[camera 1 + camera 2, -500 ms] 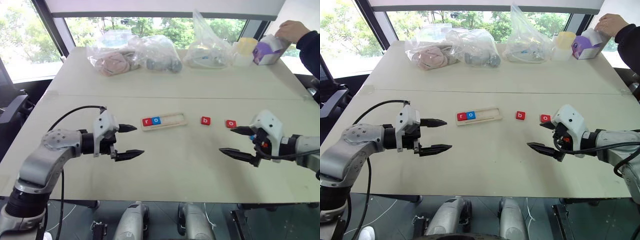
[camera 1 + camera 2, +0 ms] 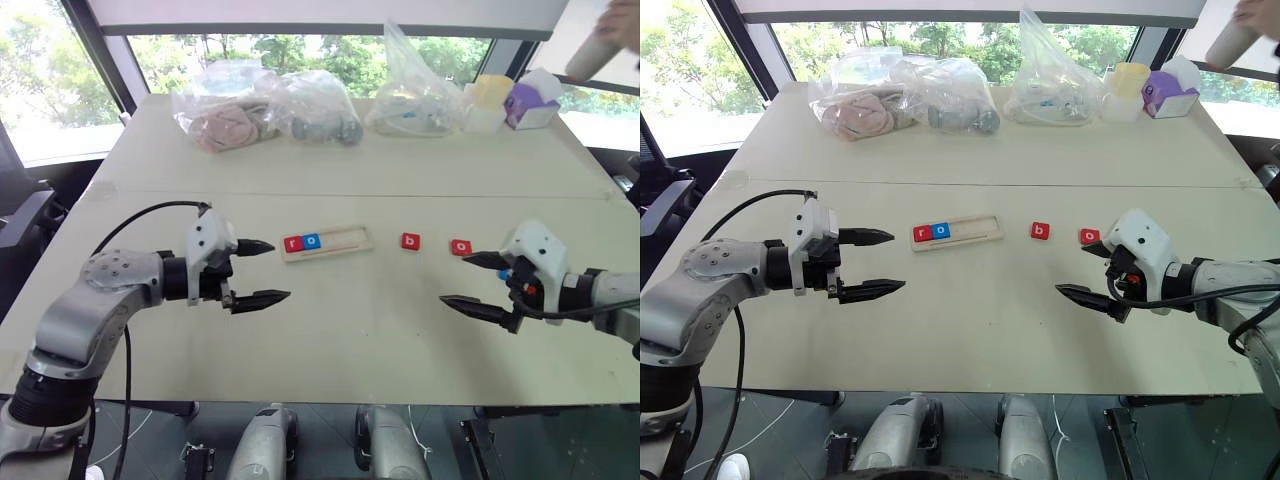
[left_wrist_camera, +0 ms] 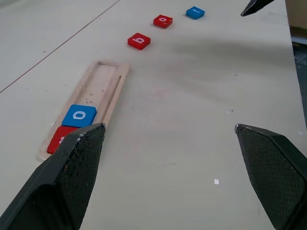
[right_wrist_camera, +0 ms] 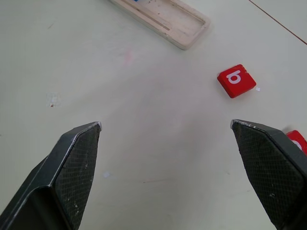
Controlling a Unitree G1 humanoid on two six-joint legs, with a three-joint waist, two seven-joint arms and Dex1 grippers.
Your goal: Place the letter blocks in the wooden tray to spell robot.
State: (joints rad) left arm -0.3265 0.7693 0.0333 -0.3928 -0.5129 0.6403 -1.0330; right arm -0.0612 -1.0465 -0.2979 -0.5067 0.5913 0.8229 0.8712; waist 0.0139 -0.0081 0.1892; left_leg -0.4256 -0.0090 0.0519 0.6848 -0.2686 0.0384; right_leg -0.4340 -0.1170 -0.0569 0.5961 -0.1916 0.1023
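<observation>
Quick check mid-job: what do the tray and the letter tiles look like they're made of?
The wooden tray: pale unfinished-looking wood, matte, with faint grain and a routed groove. The letter blocks, like the red b: smooth, evenly coloured, slightly glossy with printed white letters; probably plastic or painted wood, I can't say which.

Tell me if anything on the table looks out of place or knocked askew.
Nothing stands out. The wooden tray lies flat with the red r and blue o seated at one end. The red b and red o lie flat beside it.
</observation>
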